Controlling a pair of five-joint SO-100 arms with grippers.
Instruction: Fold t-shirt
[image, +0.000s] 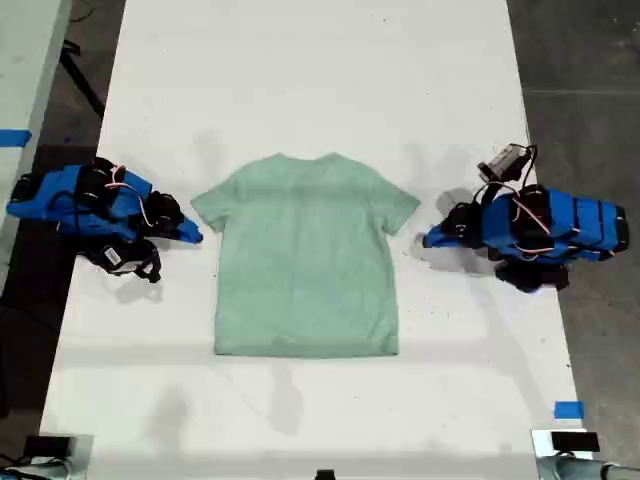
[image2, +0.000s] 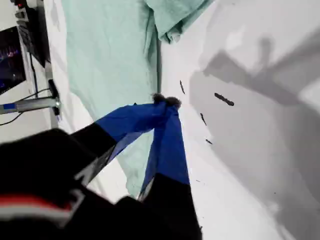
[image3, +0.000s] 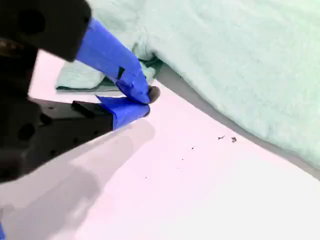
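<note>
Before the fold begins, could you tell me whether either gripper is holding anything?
Nothing is held: my first gripper and second gripper are shut beside the t-shirt.

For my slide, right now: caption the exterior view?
Mint t-shirt flat on white table, blue arms either side.

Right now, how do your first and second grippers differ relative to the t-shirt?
My first gripper points along the t-shirt's side edge, with a sleeve farther ahead; my second gripper sits right at a sleeve hem. The first's tips are just short of the cloth edge; the second's are over bare table. Both are shut and empty.
</note>
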